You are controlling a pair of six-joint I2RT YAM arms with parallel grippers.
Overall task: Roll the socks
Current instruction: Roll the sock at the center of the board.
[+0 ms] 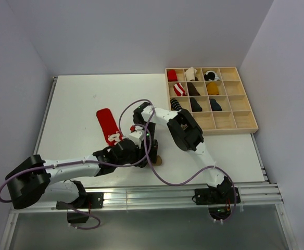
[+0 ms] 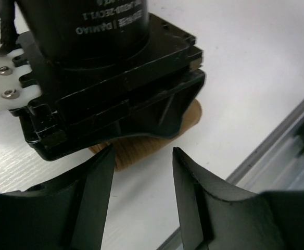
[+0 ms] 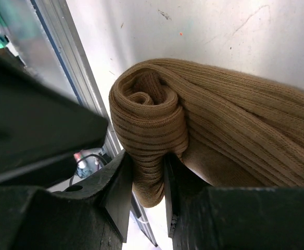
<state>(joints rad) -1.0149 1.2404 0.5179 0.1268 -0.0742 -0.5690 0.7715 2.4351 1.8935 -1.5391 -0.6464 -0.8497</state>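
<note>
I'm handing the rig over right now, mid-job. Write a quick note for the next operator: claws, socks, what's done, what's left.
Right claw: shut on the brown sock, pinching its rolled end. The rest of that sock lies unrolled on the table.
Left claw: open and holding nothing, pointed at the brown sock from close by.
Red sock: flat on the table, not rolled, beyond and left of the claws in the top view.
Done: the brown sock's roll is started.
Left: finish rolling the brown sock, then roll the red sock.
</note>
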